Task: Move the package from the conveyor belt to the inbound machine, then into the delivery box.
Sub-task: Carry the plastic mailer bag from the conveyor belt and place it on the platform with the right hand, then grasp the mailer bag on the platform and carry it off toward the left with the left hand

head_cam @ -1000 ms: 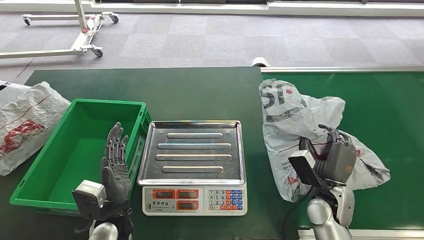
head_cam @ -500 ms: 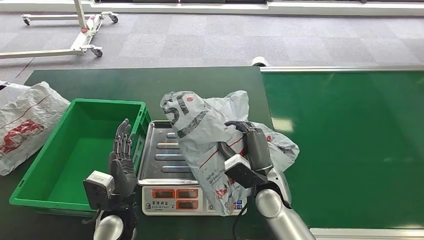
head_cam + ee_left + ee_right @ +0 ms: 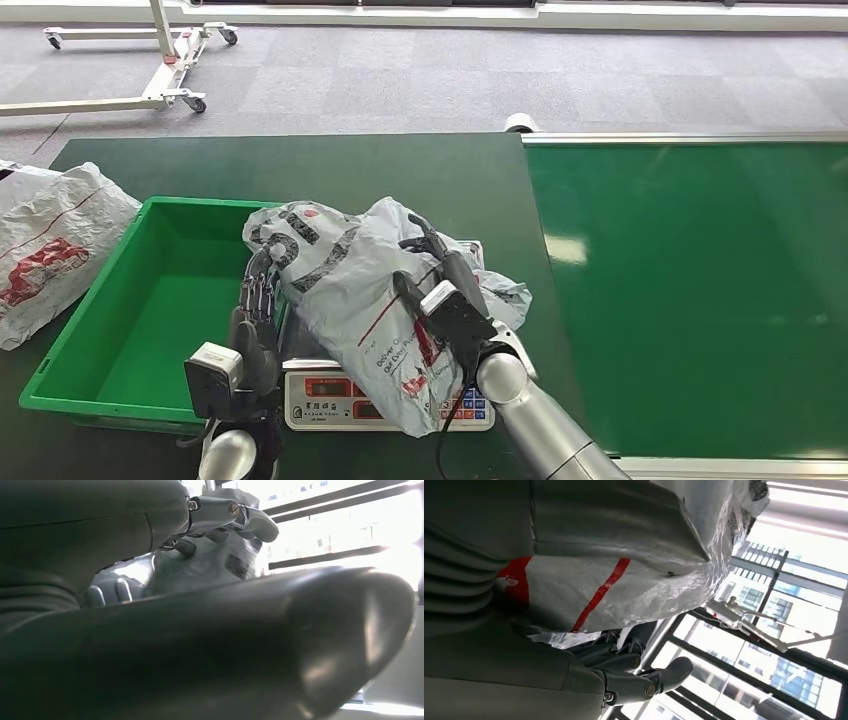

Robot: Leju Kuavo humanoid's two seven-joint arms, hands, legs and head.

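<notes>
package [image 3: 340,290] — big grey crinkly mailer bag, being let go by the right hand [image 3: 440,285] and draped over the scale [image 3: 385,400], covering most of its tray, one end spilling past toward the left hand [image 3: 255,325]. left hand upright, fingers spread, holding nothing, touching or just beside the bag's edge — cannot tell which. green bin [image 3: 160,300] just outboard of the left hand.

risks: slack film slips from the fingers, bag hangs off the tray so the weight reads wrong, or the loose end snags the left hand's fingers.
</notes>
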